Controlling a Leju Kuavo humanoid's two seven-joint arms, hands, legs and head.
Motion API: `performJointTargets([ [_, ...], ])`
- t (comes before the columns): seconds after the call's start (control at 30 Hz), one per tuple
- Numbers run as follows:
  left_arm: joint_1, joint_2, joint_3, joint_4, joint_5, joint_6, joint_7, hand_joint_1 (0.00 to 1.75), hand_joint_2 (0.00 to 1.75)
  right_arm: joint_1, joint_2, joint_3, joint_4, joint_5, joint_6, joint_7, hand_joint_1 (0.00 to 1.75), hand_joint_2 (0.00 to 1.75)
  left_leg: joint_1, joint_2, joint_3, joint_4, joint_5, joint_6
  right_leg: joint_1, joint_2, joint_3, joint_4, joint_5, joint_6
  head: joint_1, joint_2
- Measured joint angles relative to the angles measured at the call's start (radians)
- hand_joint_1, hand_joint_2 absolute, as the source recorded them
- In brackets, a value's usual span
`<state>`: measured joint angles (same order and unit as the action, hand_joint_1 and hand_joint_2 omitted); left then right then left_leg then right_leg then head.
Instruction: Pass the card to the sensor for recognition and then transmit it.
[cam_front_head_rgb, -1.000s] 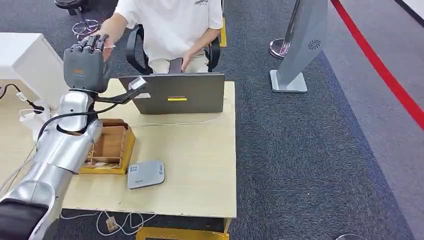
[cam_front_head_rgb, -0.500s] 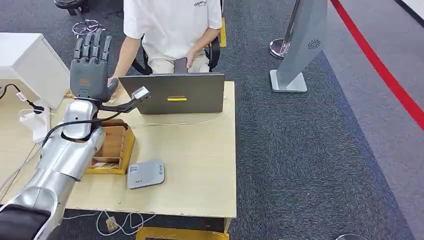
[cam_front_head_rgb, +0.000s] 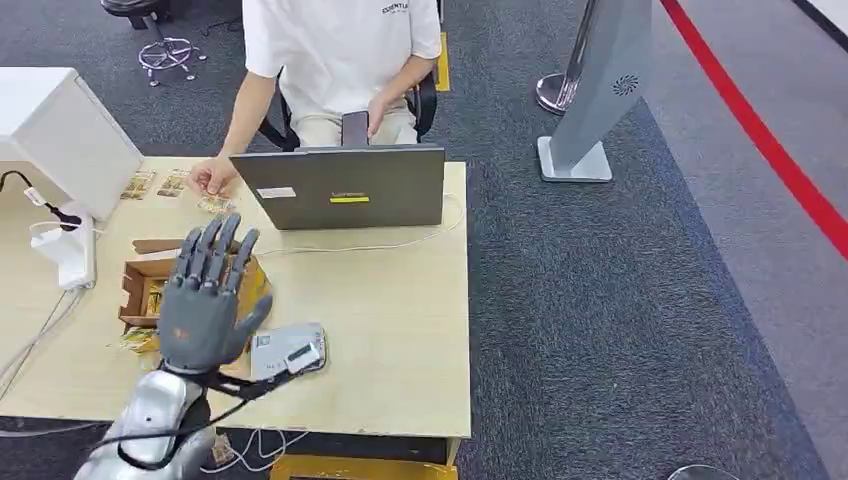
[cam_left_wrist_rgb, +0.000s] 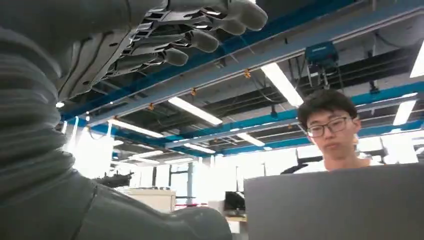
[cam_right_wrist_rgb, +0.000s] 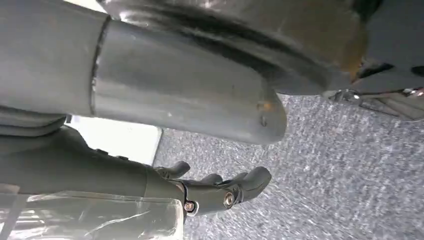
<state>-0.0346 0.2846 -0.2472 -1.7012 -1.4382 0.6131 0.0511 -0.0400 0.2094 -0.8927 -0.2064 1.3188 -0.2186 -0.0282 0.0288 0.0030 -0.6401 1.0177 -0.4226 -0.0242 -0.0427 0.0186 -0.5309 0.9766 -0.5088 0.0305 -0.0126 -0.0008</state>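
Desk (cam_front_head_rgb: 400, 330), left to right. White unit (cam_front_head_rgb: 60, 125) at the far-left corner, cable plug (cam_front_head_rgb: 70, 255) below it. Wooden box (cam_front_head_rgb: 140, 285) near the left edge, cards (cam_front_head_rgb: 150, 300) stacked inside; more cards (cam_front_head_rgb: 158, 184) loose along the far edge, where a person's hand (cam_front_head_rgb: 212, 178) rests on one. Left hand (cam_front_head_rgb: 205, 300) hovers raised over the box, palm away, fingers spread wide, holding nothing. Sensor (cam_front_head_rgb: 290, 350), a flat grey pad, sits just beside the box toward the near edge, partly behind the thumb. Laptop (cam_front_head_rgb: 340, 187) at the far edge, lid back toward the robot, person seated behind it.

Handling, judged: a card is thin, light, stiff, a bit slick; flat lying ones are hard to lift, so pinch an exposed edge of one in the box, thumb against fingers, light squeeze.

Views: the head view gives the desk layout, box, cards and sensor. The left wrist view looks up from low: fingers (cam_left_wrist_rgb: 200, 40) uncurled and empty, ceiling lights, laptop lid, person behind. The right wrist view has the right hand (cam_right_wrist_rgb: 220, 192) hanging over carpet, fingers open and nearly straight, nothing held.
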Motion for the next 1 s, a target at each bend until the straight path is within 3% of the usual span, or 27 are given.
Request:
performJointTargets([
  [0.1, 0.099, 0.018, 0.0, -0.078, -0.003, 0.007, 0.0, 0.0, 1.75, 0.0, 0.0, -0.007, 0.0, 0.0, 0.0, 0.001, 0.0, 0.0, 0.0, -0.003, 0.0, 0.0, -0.001, 0.0, 0.0, -0.005, 0.002, 0.0, -0.002, 0.001, 0.0, 0.0],
  [0.27, 0.183, 0.024, 0.005, -0.13, 0.0, -0.005, -0.007, 0.0, 1.75, 0.0, 0.0, -0.013, 0.0, -0.007, -0.001, -0.008, 0.0, 0.0, 0.0, -0.005, 0.0, 0.0, -0.001, 0.001, 0.0, -0.006, 0.003, 0.0, -0.002, 0.001, 0.0, 0.0],
  [0.3, 0.195, 0.024, 0.006, -0.132, -0.006, -0.029, 0.0, 0.0, 1.75, 0.0, 0.0, -0.016, 0.0, -0.01, -0.002, -0.01, 0.0, 0.0, 0.0, -0.005, 0.0, 0.0, -0.001, 0.001, 0.0, -0.006, 0.004, 0.0, -0.002, 0.001, 0.0, 0.0],
  [0.4, 0.221, 0.025, 0.021, -0.132, -0.018, -0.225, 0.086, 0.0, 1.75, 0.0, 0.002, -0.028, 0.0, -0.016, -0.013, -0.013, 0.0, 0.0, 0.0, -0.005, 0.0, 0.0, 0.0, 0.001, 0.0, -0.006, 0.003, 0.0, -0.002, 0.001, 0.0, 0.0],
  [0.47, 0.218, 0.029, 0.045, -0.108, -0.014, -0.288, 0.121, 0.0, 1.75, 0.0, 0.002, -0.032, 0.0, -0.013, -0.014, -0.006, 0.0, 0.0, 0.0, -0.006, 0.0, 0.0, 0.0, 0.001, 0.0, -0.007, 0.004, 0.0, -0.002, 0.001, 0.001, 0.0],
  [0.83, 0.162, 0.04, 0.177, 0.075, -0.018, -0.293, 0.116, 0.0, 1.75, -0.001, 0.002, -0.033, 0.0, 0.016, -0.01, 0.0, 0.0, 0.0, 0.0, -0.007, 0.0, 0.0, 0.0, 0.001, 0.0, -0.007, 0.004, 0.0, -0.002, 0.001, 0.001, 0.0],
  [1.0, 0.13, 0.041, 0.212, 0.15, -0.036, -0.25, 0.098, 0.0, 1.75, -0.001, 0.001, -0.033, 0.0, 0.032, 0.004, -0.002, 0.0, 0.0, 0.0, -0.007, 0.0, 0.0, 0.0, 0.001, 0.0, -0.007, 0.004, 0.0, -0.002, 0.001, 0.0, 0.0],
])
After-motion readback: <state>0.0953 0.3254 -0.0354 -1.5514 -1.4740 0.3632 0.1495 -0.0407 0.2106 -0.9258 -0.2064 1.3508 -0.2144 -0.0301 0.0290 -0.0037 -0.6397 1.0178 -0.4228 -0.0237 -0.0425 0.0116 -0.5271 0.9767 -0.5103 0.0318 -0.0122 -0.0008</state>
